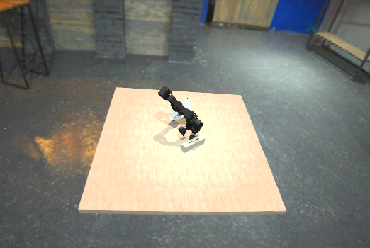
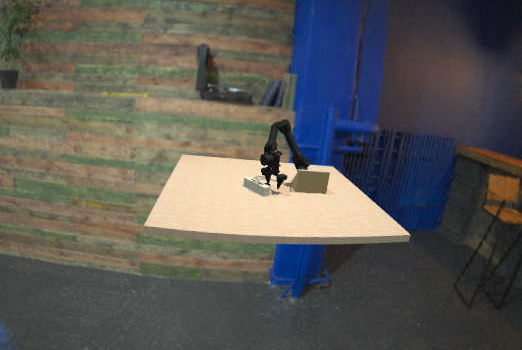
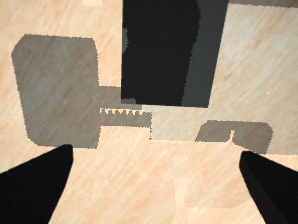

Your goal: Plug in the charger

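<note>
The pale power strip (image 1: 193, 144) (image 2: 256, 186) lies on the table, with dark slots on its top. My gripper (image 1: 188, 136) (image 2: 273, 186) (image 3: 158, 155) is open, low over the table on the arm's side of the strip, with nothing between its fingers. In the wrist view a black block (image 3: 160, 50), which looks like the charger, stands out at the top centre, ahead of the fingertips and clear of them. Its prongs are not visible, and I cannot tell whether it touches the strip. In the top and exterior views I cannot tell it apart from the black fingers.
A tan and white angled panel (image 1: 188, 104) (image 2: 312, 182) stands on the table (image 1: 142, 183) (image 2: 215, 218) beside the arm's base. The arm (image 1: 182, 109) (image 2: 292, 144) reaches over from there. Grey shadows (image 3: 57, 92) fall on the table near the fingers.
</note>
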Motion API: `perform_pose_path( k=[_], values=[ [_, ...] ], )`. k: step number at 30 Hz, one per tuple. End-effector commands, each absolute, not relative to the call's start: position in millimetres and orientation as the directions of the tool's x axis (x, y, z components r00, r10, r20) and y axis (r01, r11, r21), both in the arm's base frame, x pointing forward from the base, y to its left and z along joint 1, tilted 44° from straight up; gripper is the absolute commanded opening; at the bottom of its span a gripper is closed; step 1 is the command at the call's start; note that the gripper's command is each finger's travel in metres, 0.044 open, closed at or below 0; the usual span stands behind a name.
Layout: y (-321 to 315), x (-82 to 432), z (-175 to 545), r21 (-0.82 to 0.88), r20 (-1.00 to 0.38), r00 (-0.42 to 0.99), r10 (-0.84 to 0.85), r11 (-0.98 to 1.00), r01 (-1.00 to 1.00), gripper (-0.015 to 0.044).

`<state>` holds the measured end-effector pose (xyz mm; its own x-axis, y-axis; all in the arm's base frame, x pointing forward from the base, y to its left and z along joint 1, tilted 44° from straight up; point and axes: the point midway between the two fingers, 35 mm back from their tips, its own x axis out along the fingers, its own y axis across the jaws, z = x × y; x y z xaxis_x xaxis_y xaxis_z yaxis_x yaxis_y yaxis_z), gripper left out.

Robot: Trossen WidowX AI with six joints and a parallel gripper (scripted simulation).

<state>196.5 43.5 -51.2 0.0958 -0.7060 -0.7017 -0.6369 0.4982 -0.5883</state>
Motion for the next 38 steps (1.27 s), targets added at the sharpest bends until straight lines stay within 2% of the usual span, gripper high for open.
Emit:
perform_pose_path(
  k=[1, 5, 10, 15, 38],
  values=[
    [41, 191, -50, -0.586, -0.705, 0.094, -0.703, 0.503, -0.635, 0.0440],
    [51, 196, -44, -0.589, -0.732, 0.157, -0.663, 0.500, -0.635, 0.0440],
    [81, 198, -23, -0.588, -0.798, 0.356, -0.486, 0.503, -0.633, 0.0440],
    [105, 196, -3, -0.585, -0.808, 0.507, -0.300, 0.502, -0.637, 0.0440],
    [106, 196, -3, -0.585, -0.808, 0.512, -0.292, 0.502, -0.637, 0.0440]
  ],
)
